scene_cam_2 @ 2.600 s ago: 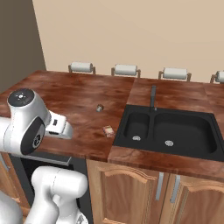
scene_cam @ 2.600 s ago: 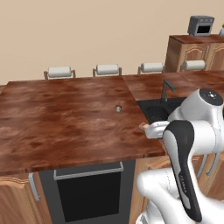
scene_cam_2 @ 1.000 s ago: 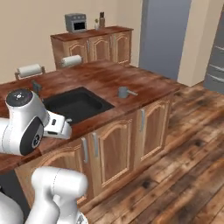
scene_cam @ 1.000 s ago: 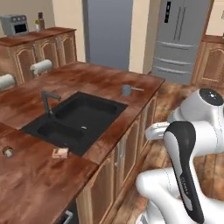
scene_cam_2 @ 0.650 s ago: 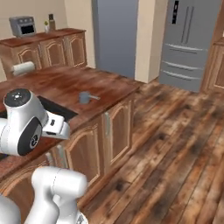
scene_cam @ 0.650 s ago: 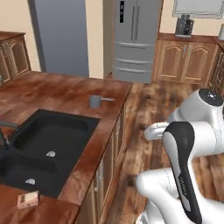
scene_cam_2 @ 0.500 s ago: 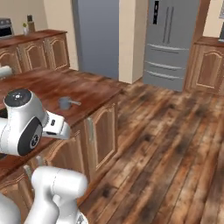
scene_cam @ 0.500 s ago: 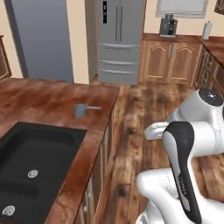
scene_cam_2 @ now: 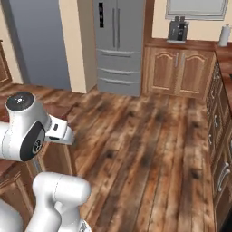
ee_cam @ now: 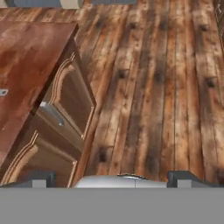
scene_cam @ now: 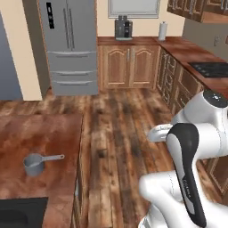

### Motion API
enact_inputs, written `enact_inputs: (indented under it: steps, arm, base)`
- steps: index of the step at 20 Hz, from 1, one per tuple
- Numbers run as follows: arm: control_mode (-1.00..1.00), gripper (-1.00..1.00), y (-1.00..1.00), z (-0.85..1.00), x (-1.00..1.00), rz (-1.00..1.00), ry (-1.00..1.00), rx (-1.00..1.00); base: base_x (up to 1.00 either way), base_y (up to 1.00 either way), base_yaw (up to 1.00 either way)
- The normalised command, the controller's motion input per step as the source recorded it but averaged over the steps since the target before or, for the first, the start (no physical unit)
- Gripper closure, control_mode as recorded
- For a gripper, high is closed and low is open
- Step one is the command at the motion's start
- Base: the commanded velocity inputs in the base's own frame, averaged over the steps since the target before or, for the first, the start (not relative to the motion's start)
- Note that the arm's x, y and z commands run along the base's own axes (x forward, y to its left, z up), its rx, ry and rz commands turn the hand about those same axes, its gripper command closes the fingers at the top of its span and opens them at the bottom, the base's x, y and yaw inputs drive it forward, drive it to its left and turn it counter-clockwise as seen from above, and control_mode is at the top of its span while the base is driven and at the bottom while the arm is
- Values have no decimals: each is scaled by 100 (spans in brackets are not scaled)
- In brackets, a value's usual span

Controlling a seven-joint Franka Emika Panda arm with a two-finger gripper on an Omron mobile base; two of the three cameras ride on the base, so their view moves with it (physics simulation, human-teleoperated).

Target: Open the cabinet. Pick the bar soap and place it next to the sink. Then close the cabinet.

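My gripper (ee_cam: 114, 179) is open, its two dark fingertips (ee_cam: 41, 178) wide apart with nothing between them. It looks down over the wood floor beside the island's corner. The bar soap is out of view. One black corner of the sink (scene_cam: 20, 213) shows at the bottom left of the left base view, set in the island counter (scene_cam: 40, 133). Brown wall cabinets (scene_cam: 196, 6) are cut off by the top right edge; I cannot tell whether the cabinet is among them.
A small grey pot (scene_cam: 33, 164) sits on the island. A steel fridge (scene_cam: 69, 44) stands at the back, with a coffee machine (scene_cam: 123, 27) and paper roll (scene_cam: 163, 31) on the rear counter. A black cooktop (scene_cam: 213, 69) lies right. Wood floor (scene_cam_2: 149, 136) stretches ahead.
The base has swung round, so the whole picture shifted: island and sink slid off to the left, while the fridge and rear counters came into view. The gripper stays open.
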Motion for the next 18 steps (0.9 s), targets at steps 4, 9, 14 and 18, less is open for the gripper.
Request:
enact_inputs:
  steps: [4, 9, 14, 18]
  arm:
    - [100, -100, 0, 0, 0, 0, 0, 0]
    - [100, -100, 0, 0, 0, 0, 0, 0]
    - [100, -100, 0, 0, 0, 0, 0, 0]
    - [100, -100, 0, 0, 0, 0, 0, 0]
  base:
    - [100, -21, -43]
    - [80, -18, -47]
    - [91, -9, -59]
    - [94, -18, -65]
